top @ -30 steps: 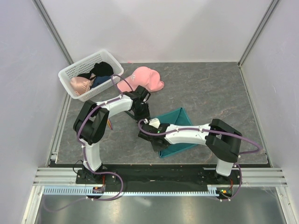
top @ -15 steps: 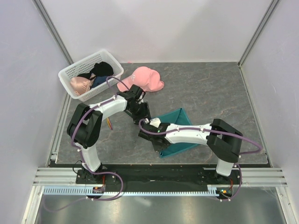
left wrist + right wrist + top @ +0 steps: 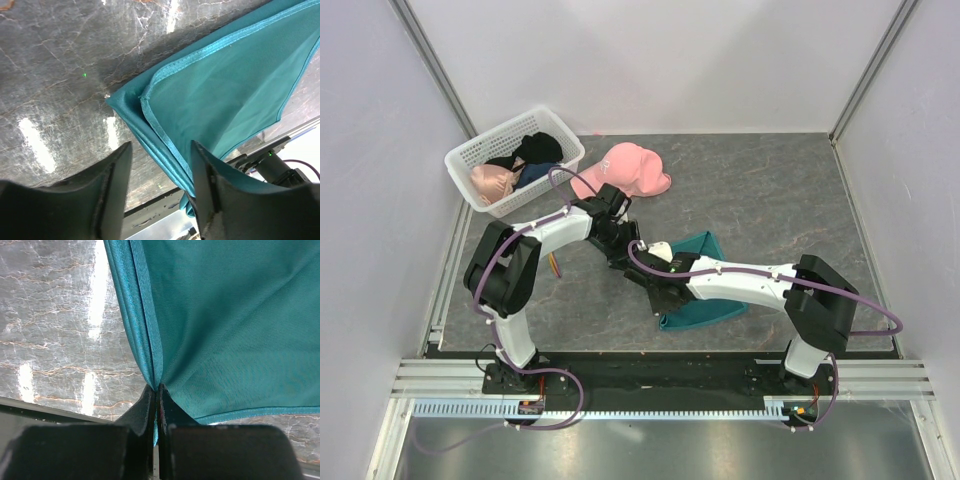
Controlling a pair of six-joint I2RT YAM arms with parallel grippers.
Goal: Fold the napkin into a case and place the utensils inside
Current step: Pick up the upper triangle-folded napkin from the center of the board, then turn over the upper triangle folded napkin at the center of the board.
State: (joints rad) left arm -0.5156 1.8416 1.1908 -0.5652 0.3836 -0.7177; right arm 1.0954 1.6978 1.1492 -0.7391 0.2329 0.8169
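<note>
**We hold the teal napkin by its hem, partly folded, near the middle of the table.**

The napkin (image 3: 712, 310) lies doubled over on the grey table (image 3: 770, 190), nearer to us than the pink cap (image 3: 625, 170). The right gripper (image 3: 156, 390) has its jaws pressed together on a bunched run of hem, with several layers caught between them. The left gripper (image 3: 159, 150) hovers with its jaws spread over a corner where two hemmed layers sit offset, and it grips nothing. We judge the cloth light, thin and limp. It will likely sag from a single pinch, and its layers may slide over one another. The stitched hem looks thicker, so we would take hold there, at two spaced points or at the corners, to keep a fold line straight. We see utensils to the left of the napkin.
</note>
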